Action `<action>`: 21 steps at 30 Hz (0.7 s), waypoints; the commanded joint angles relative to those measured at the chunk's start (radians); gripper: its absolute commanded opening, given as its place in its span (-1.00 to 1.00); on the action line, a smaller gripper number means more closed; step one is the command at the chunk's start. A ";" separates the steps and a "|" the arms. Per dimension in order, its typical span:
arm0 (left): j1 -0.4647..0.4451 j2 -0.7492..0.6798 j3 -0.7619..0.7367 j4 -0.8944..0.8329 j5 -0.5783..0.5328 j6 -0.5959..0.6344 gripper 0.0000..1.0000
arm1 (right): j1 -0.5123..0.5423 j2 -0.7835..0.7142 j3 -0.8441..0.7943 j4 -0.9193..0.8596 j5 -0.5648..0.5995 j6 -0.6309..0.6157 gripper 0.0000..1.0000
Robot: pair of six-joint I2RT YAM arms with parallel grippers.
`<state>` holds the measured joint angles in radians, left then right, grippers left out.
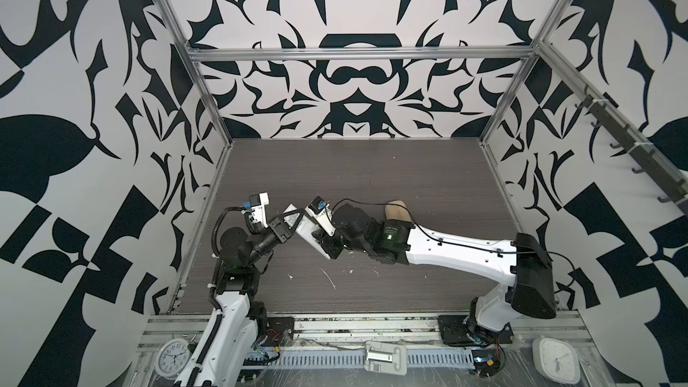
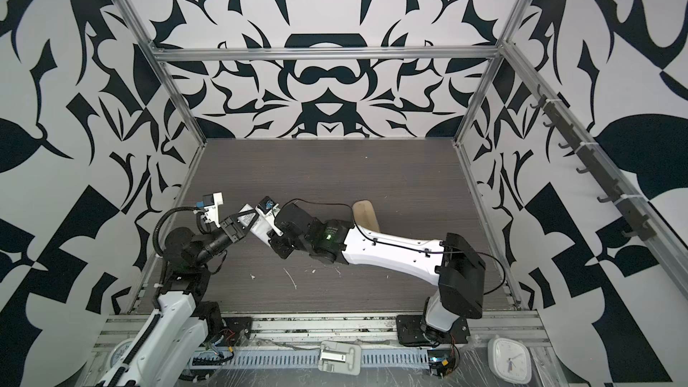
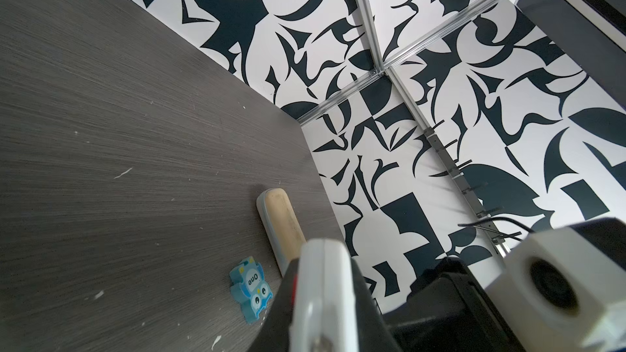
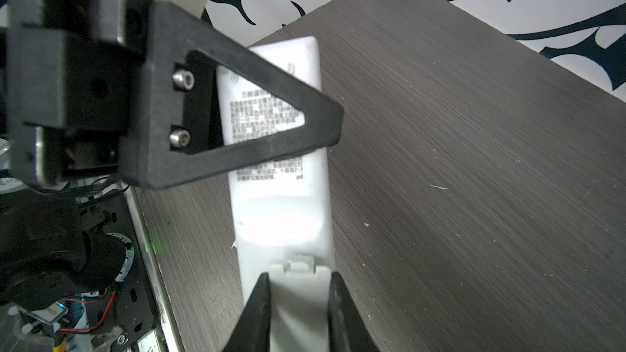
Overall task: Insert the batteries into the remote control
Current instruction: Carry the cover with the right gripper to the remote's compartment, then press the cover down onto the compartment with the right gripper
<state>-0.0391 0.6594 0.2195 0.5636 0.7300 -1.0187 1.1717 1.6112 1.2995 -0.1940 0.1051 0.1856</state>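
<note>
Left claw (image 1: 294, 222) clamped tight across remote control (image 4: 277, 204) at printed-label end. Right claw (image 4: 298, 277) closed on battery cover by opposite end, finger on each long edge. Remote held off table (image 4: 474, 164), back up, in left claw only. Tan case (image 3: 283, 221), blue block (image 3: 252, 286) on table beyond left claw.

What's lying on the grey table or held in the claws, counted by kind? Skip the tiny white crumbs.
Remote: 1
Tan case: 1
Blue block with eyes: 1
Battery cover: 1
Total: 4
</note>
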 commanded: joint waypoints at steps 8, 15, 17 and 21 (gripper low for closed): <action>-0.002 -0.011 -0.005 0.075 0.021 -0.036 -1.00 | 0.016 -0.027 -0.021 0.052 0.021 -0.020 -1.00; -0.002 -0.006 -0.004 0.063 0.016 -0.026 -1.00 | 0.036 -0.036 -0.035 0.017 0.078 -0.026 -1.00; -0.002 -0.005 -0.003 0.055 0.012 -0.025 -1.00 | 0.040 -0.036 -0.037 0.006 0.105 -0.029 -1.00; -0.003 -0.013 -0.001 0.033 0.004 -0.015 -1.00 | 0.055 -0.039 -0.045 0.002 0.141 -0.030 -1.00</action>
<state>-0.0391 0.6624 0.2192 0.5682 0.7265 -1.0222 1.2156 1.6051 1.2671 -0.1699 0.1886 0.1707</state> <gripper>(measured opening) 0.203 0.259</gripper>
